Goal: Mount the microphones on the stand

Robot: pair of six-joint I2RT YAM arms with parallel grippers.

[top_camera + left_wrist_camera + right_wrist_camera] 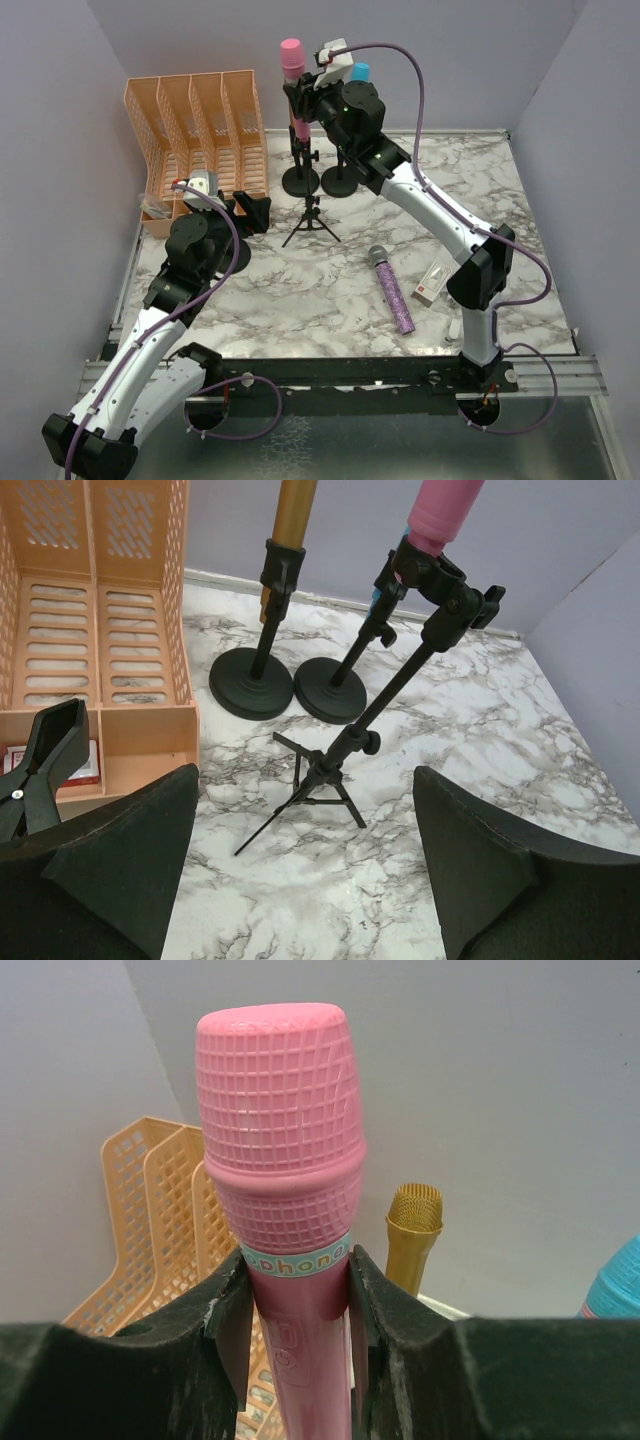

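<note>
While right gripper [300, 1290] clamps pink microphone [280, 1110] just below head, mic's lower end sits in clip of tilted tripod stand [335, 765]. Left gripper [305, 780] spread wide, holding nothing, beside orange slotted rack [200, 115]. Rack's near front compartment: small white-and-red box [85, 765], partly hidden by black clamp [45, 755]. Gold microphone [295, 510], cyan microphone [361, 71] upright in round-base stands [250, 685]. Glittery purple microphone [393, 290] flat on marble table [330, 300], second box [432, 285] just beside it.
</note>
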